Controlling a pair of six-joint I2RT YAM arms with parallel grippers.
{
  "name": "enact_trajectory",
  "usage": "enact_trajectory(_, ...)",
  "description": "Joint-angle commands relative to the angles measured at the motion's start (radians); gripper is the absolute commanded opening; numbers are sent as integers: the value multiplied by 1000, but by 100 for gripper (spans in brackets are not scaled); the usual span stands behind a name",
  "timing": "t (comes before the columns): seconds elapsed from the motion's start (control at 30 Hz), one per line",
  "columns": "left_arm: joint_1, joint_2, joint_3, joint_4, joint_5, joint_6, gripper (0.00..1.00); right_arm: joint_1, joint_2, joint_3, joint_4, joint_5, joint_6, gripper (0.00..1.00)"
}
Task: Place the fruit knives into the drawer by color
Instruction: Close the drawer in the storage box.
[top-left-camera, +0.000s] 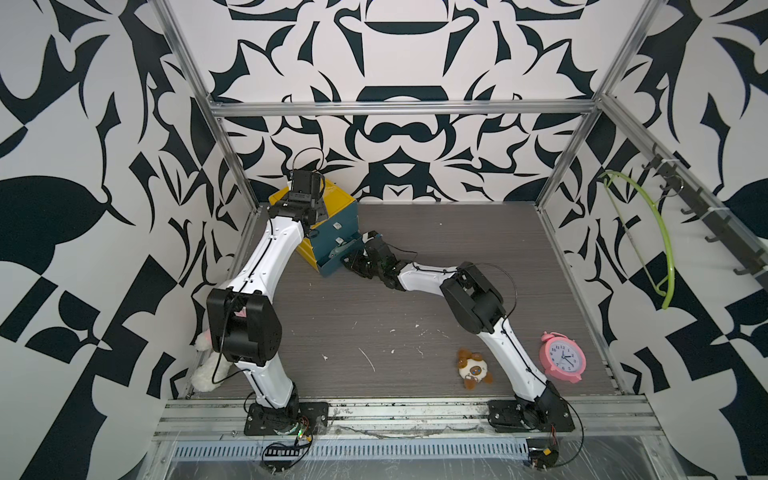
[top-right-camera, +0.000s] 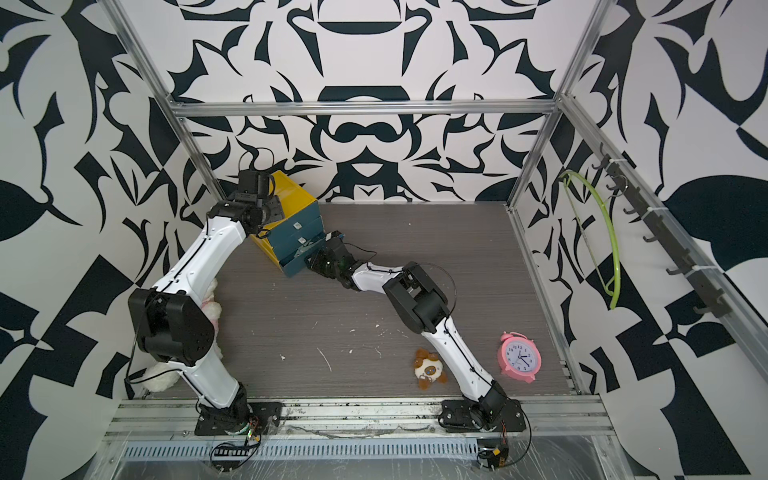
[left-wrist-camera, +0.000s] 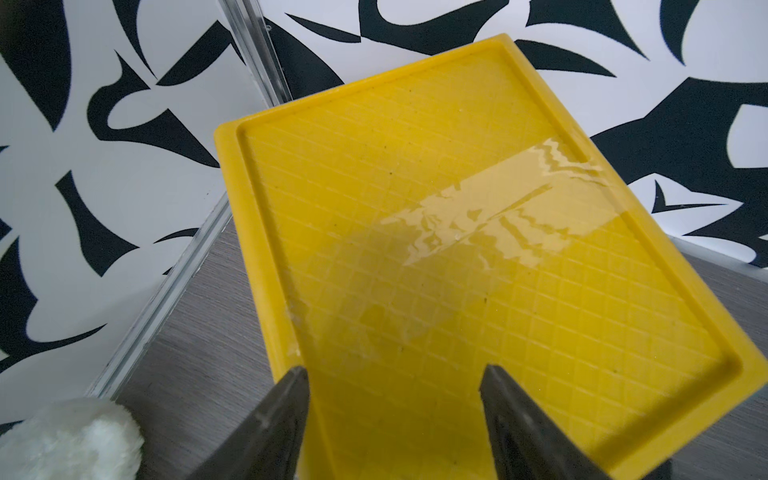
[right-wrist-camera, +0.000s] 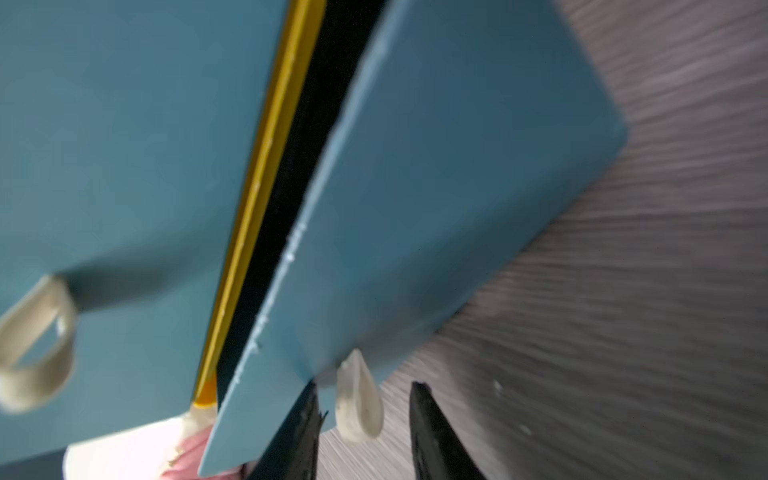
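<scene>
Shows grey counter carrying yellow cabinet at far-left corner, bottom drawer pulled out. Shows left pincer open above cabinet top, right pincer spread, ungripping, around drawer's cream pull loop. Glimpses likely mint-teal fruit knife in open drawer.

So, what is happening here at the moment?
Two robot arms work at a yellow cabinet with teal drawers near the back corner of the table. The left gripper hangs open above the cabinet's top, holding nothing. The right gripper is at the lowest drawer, which stands slightly out. Its jaws are apart on either side of the drawer's white loop pull, not pinching it.
</scene>
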Motion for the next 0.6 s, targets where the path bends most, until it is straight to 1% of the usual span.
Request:
enact_trajectory(0.0,-4,49,-67,-132,100,-29,70,-1,-11,76,66,-24,29,42)
enact_trajectory(0.17,-12,50,-77,-127,103,-26,71,-2,37,138,56,-52,45,46)
enact_trajectory(0.33,-17,46,-94,-118,115,-28,73,-1,61,180,43,-60,53,46)
enact_trajectory(0.47,-19,41,-104,-110,132,-30,73,-3,56,180,44,-61,55,46)
enact_trajectory(0.57,-19,34,-99,-112,137,-31,75,-4,25,143,63,-62,46,46)
